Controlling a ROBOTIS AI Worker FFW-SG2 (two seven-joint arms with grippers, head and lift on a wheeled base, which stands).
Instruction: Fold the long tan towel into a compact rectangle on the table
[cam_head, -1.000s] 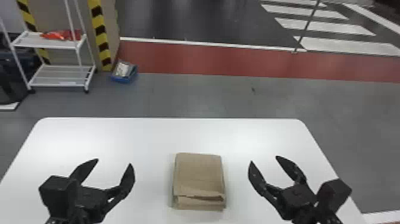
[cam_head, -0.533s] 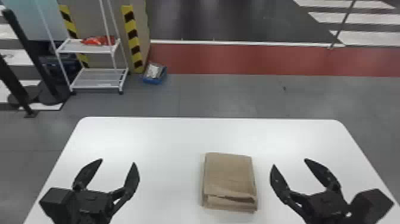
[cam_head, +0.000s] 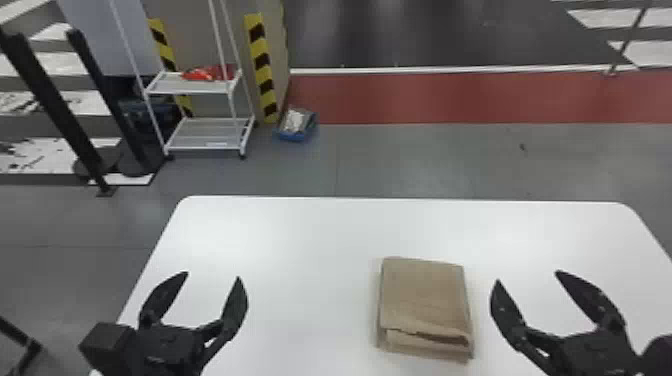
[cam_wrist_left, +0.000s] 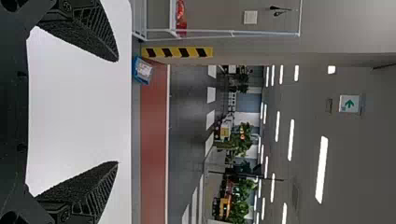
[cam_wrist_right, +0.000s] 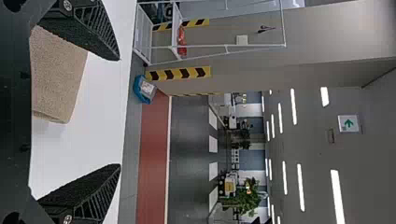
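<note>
In the head view the tan towel lies on the white table as a compact, roughly rectangular stack, its layered edge facing the robot. To its left my left gripper stands open and holds nothing. On the towel's right side is my right gripper, also open, its fingers apart from the cloth. The left wrist view has the left gripper spread over bare tabletop. In the right wrist view, part of the towel lies beyond one finger of the open right gripper.
The white table has its far edge beyond both grippers. Past it on the floor stand a white wire shelf, a blue bin and black posts at the left.
The head view has swung toward the left, so the table and towel appear farther right. The towel's shape looks the same, and both grippers remain open.
</note>
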